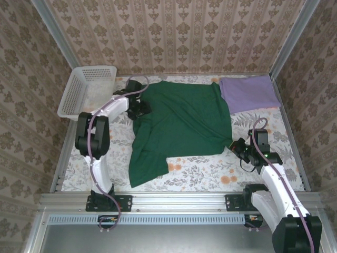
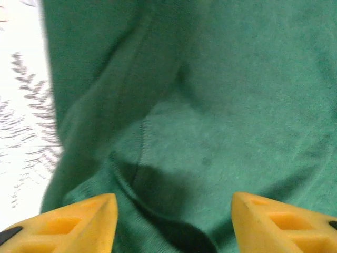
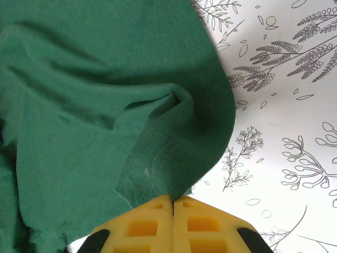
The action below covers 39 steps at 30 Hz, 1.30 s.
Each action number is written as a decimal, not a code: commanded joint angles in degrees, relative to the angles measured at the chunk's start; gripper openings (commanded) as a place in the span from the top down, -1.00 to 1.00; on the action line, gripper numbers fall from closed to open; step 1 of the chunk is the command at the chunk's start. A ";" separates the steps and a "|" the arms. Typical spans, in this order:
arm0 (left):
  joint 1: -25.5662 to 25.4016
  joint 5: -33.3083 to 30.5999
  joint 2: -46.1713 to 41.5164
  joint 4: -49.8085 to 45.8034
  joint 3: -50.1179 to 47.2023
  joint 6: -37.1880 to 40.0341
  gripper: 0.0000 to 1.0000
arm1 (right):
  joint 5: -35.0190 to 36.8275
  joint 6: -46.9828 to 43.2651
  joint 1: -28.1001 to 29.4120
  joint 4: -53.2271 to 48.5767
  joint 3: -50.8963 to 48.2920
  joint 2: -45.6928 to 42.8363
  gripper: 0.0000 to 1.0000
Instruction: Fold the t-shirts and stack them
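Note:
The dark green t-shirt (image 1: 181, 124) lies spread and rumpled across the middle of the table, one part trailing toward the near left. The lilac purple t-shirt (image 1: 248, 93) lies folded flat at the far right. My left gripper (image 1: 139, 109) hovers over the green t-shirt's left edge, its yellow fingers (image 2: 79, 224) wide apart above wrinkled cloth (image 2: 210, 121). At the shirt's near right corner my right gripper (image 1: 238, 148) has its yellow fingers (image 3: 142, 226) pressed together on the green t-shirt's hem (image 3: 174, 168).
A white lattice basket (image 1: 84, 90) stands at the far left corner. The floral tablecloth (image 1: 210, 171) shows bare along the near edge and the right side. Patterned walls close in the left, back and right.

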 commanded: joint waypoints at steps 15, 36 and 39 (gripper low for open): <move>-0.79 1.29 -5.01 0.47 -7.02 2.31 1.00 | -0.78 -1.35 -0.92 -0.15 1.08 0.23 1.00; 3.69 5.20 -24.91 5.09 -23.24 2.71 0.36 | -0.27 -2.07 -1.19 0.24 2.37 2.06 1.00; 0.88 5.42 -19.50 4.31 -18.35 3.91 0.08 | -0.94 -1.63 -1.19 1.02 2.35 2.84 1.00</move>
